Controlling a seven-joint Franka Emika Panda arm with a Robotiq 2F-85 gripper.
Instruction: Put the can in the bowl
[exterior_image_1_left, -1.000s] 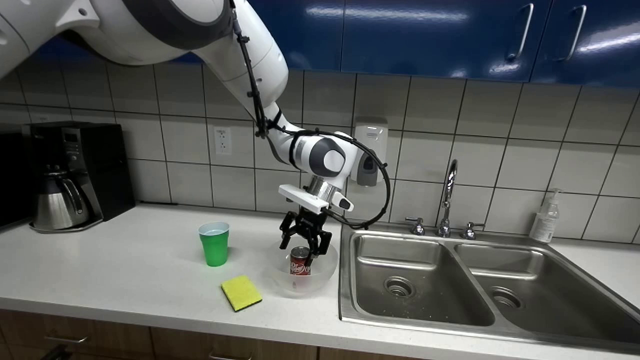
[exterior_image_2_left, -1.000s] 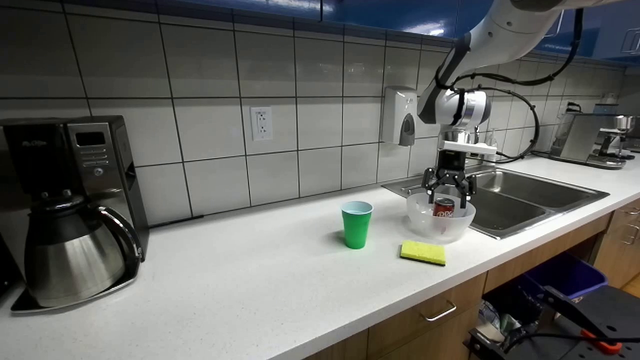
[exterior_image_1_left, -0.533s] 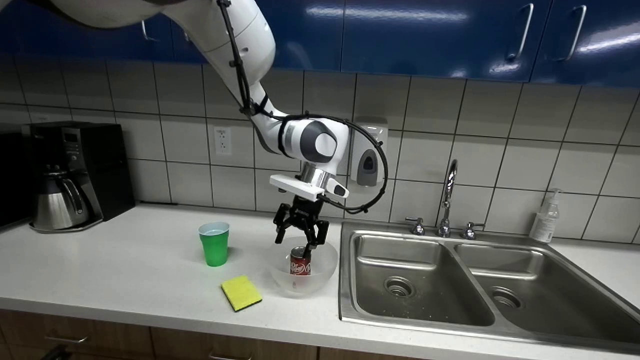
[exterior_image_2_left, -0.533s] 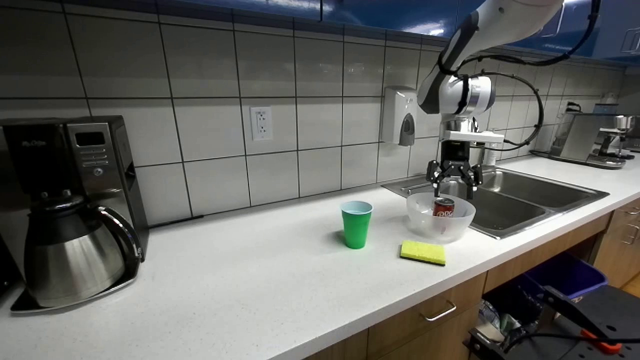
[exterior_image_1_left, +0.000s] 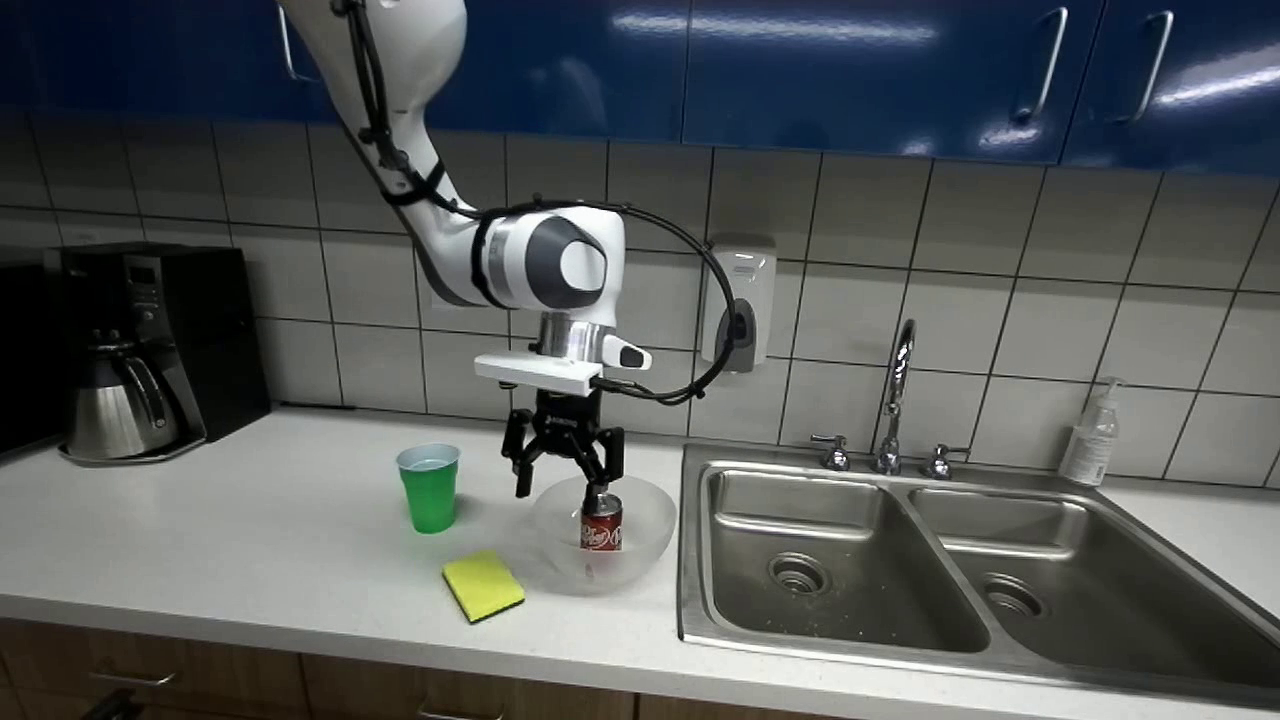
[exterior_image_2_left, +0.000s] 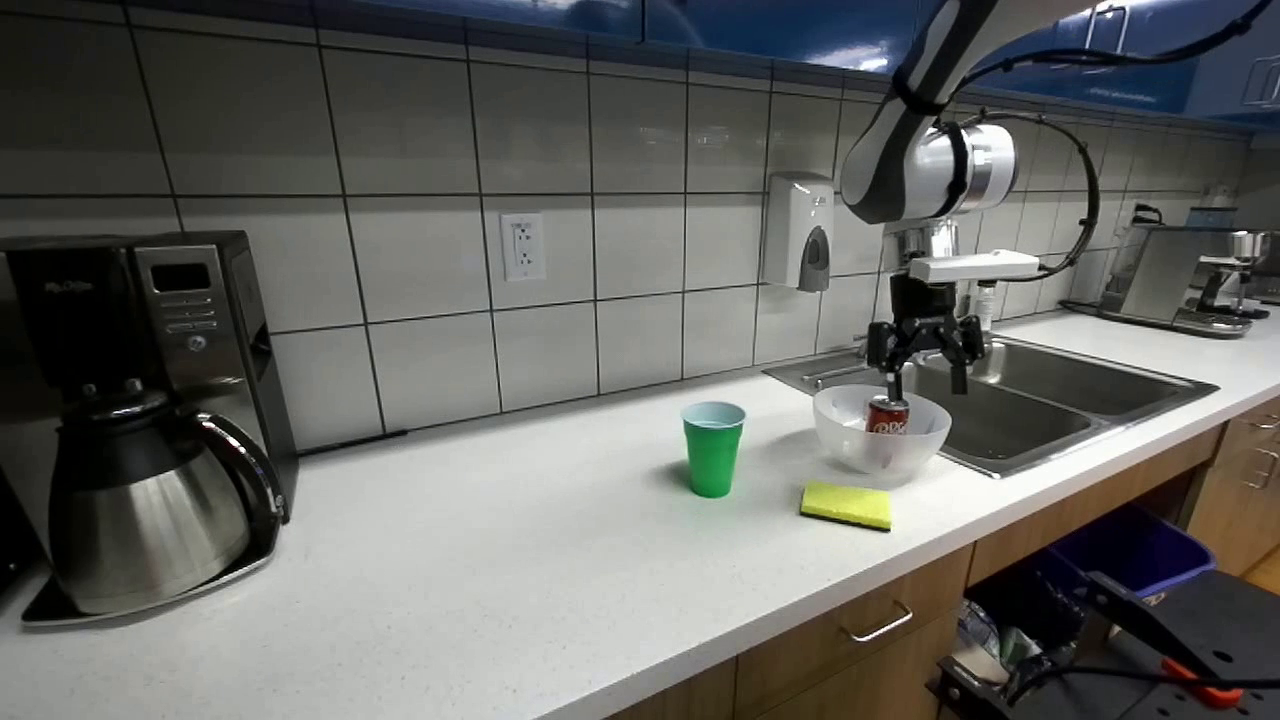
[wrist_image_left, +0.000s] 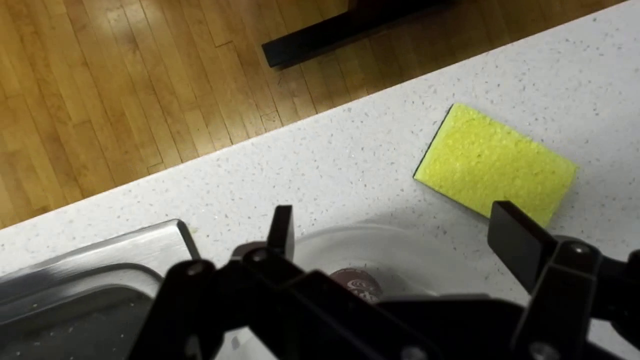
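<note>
The dark red can (exterior_image_1_left: 601, 532) stands upright inside the translucent bowl (exterior_image_1_left: 648, 545) on the counter. Both also show in the exterior view with the can (exterior_image_2_left: 887, 416) rising near the rim of the bowl (exterior_image_2_left: 870, 460). My gripper (exterior_image_1_left: 558, 495) is open and empty, above the bowl and offset from the can; one finger overlaps the can's top in the picture. It also shows open in an exterior view (exterior_image_2_left: 927, 388). In the wrist view, the jaws (wrist_image_left: 392, 225) are wide apart; the can (wrist_image_left: 356, 283) is partly hidden behind a black finger link, within the bowl (wrist_image_left: 350, 242).
A yellow sponge (exterior_image_1_left: 482, 586) lies beside the bowl, and a green cup (exterior_image_1_left: 430, 490) stands behind it. The steel sink (exterior_image_1_left: 697, 560) borders the bowl's other side. A coffee maker (exterior_image_2_left: 150, 400) stands at the far end. A soap dispenser (exterior_image_1_left: 740, 305) hangs on the wall.
My open gripper has risen and shifted sideways away from the can, leftward in one exterior picture and rightward in the other. The can and bowl have stayed in place.
</note>
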